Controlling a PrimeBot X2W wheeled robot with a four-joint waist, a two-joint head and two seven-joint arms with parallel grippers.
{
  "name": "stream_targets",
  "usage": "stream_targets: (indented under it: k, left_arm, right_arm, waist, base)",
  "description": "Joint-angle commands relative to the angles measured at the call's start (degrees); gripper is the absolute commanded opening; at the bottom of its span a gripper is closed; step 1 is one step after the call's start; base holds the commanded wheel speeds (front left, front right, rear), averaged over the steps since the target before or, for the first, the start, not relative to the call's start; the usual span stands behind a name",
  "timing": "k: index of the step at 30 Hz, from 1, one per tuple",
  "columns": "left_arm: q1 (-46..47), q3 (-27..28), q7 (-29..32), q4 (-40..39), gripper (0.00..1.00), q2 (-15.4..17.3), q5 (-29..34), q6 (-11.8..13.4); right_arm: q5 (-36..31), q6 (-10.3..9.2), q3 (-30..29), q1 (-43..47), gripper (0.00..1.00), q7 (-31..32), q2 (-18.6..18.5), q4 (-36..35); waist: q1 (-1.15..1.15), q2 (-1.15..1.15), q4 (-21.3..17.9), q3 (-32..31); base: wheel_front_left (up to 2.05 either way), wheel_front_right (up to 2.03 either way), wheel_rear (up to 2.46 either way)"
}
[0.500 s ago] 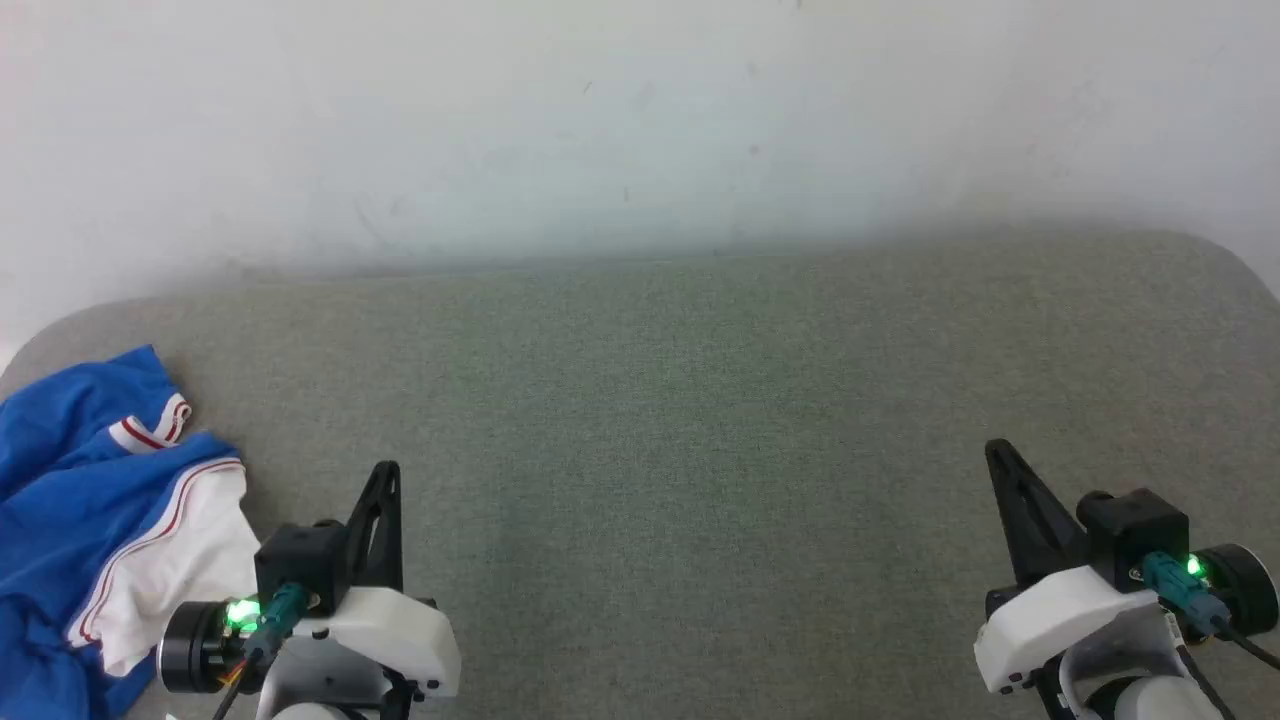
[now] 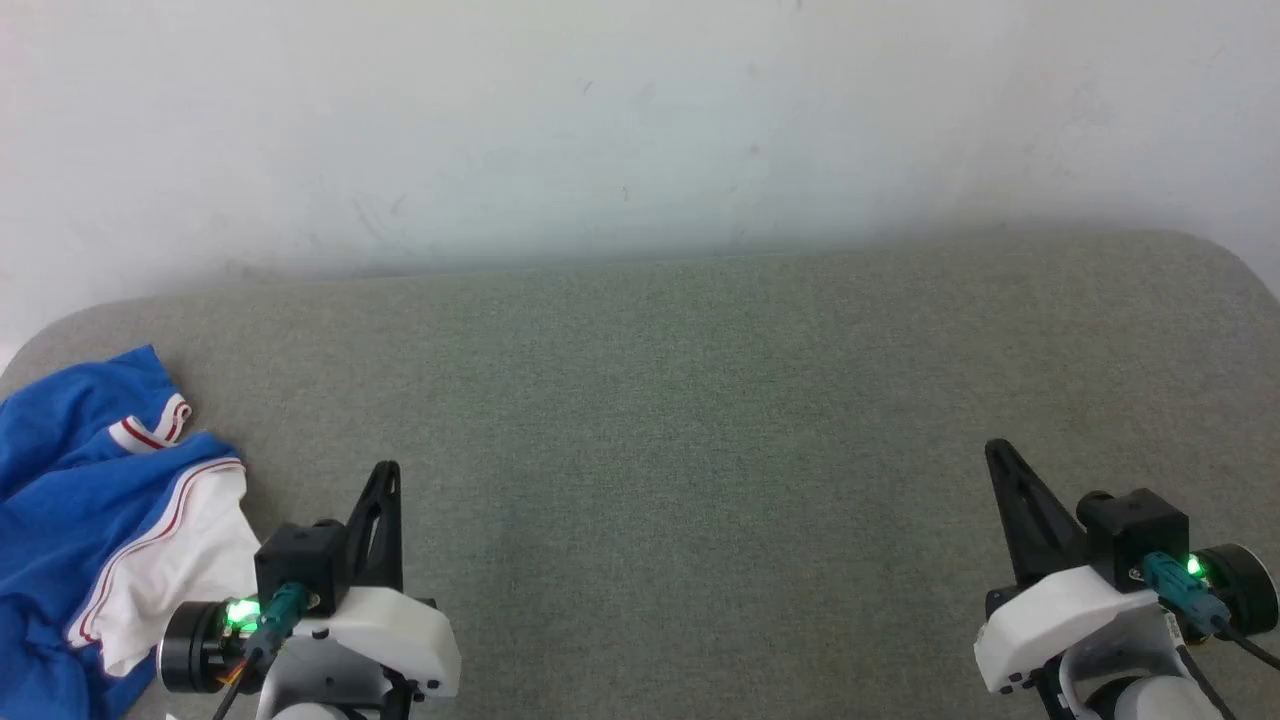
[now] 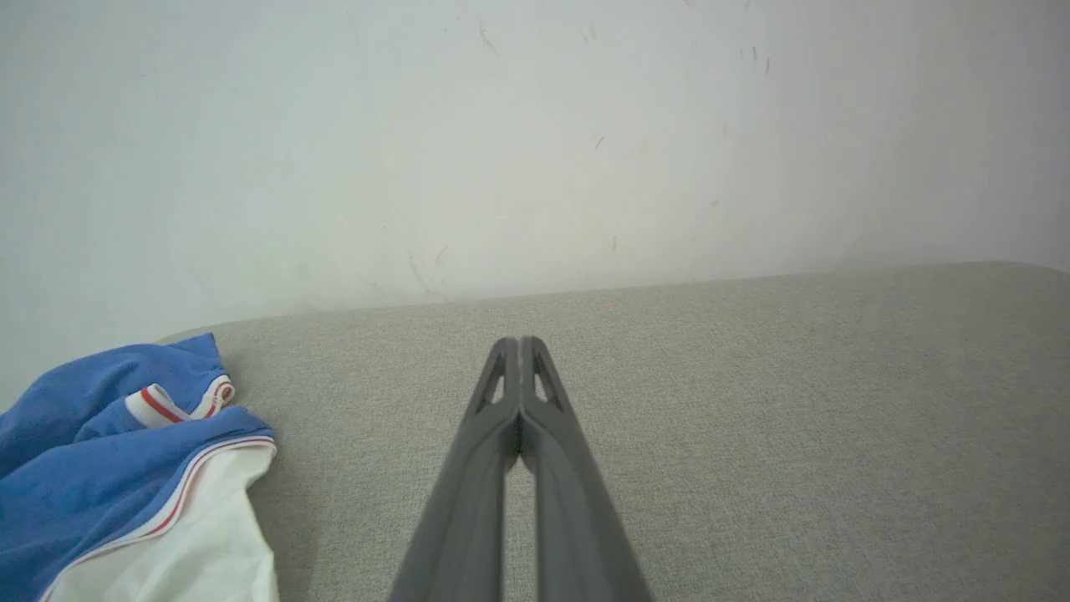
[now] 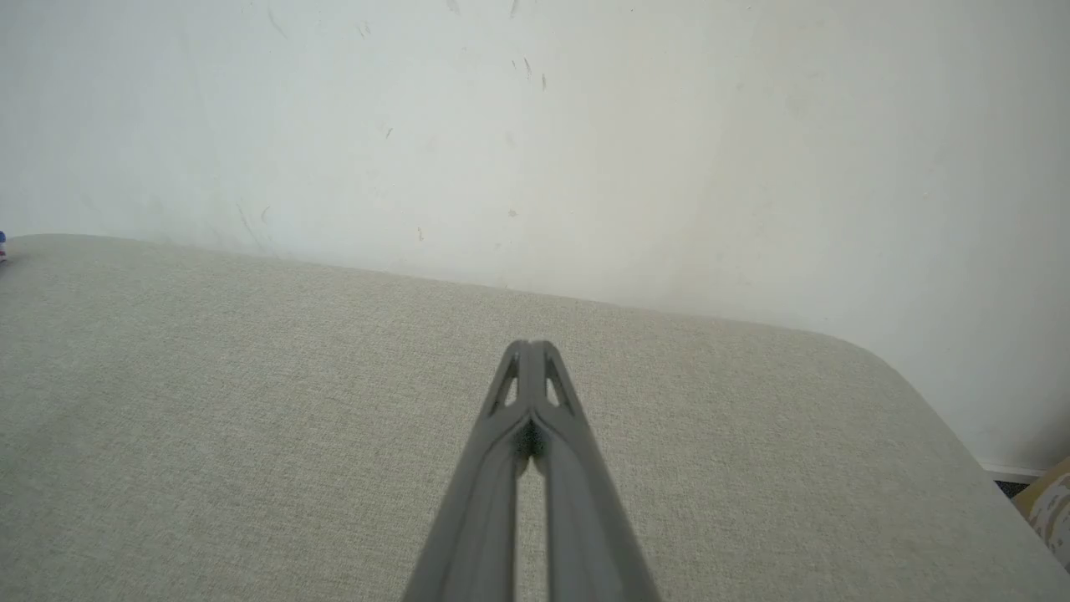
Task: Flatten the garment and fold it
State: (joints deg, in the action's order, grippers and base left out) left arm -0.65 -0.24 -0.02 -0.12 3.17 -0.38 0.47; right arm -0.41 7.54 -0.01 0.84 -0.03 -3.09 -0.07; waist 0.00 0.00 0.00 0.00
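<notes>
Here, left hand [image 2: 388,470] and right hand [image 2: 996,448] apart and each shut empty, I eye the garment [image 2: 70,470] bunched at the counter's [image 2: 680,400] left edge, where a careless tug could spill it.

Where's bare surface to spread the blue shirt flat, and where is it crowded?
The grey-green fabric surface is bare from the shut left gripper across to the shut right gripper and back to the white wall. Crowded at its left edge, where the crumpled royal-blue jersey shirt with white sleeve lies beside the left gripper.
</notes>
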Motion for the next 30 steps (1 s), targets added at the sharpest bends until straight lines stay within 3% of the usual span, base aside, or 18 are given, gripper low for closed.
stream_targets:
  k: [1, 30]
  left_arm:
    - [0.7, 0.2, 0.0, 0.1, 0.00, -0.3, 0.4, -0.5]
    - [0.7, 0.2, 0.0, 0.1, 0.00, -0.3, 0.4, -0.5]
  right_arm:
    - [0.4, -0.05, 0.0, -0.8, 0.00, 0.0, 0.2, 0.1]
    - [0.4, -0.05, 0.0, -0.8, 0.00, 0.0, 0.2, 0.1]
  waist:
    - [0.00, 0.00, 0.0, 0.0]
    - [0.00, 0.00, 0.0, 0.0]
  base:
    - [0.00, 0.00, 0.00]
    - [0.00, 0.00, 0.00]
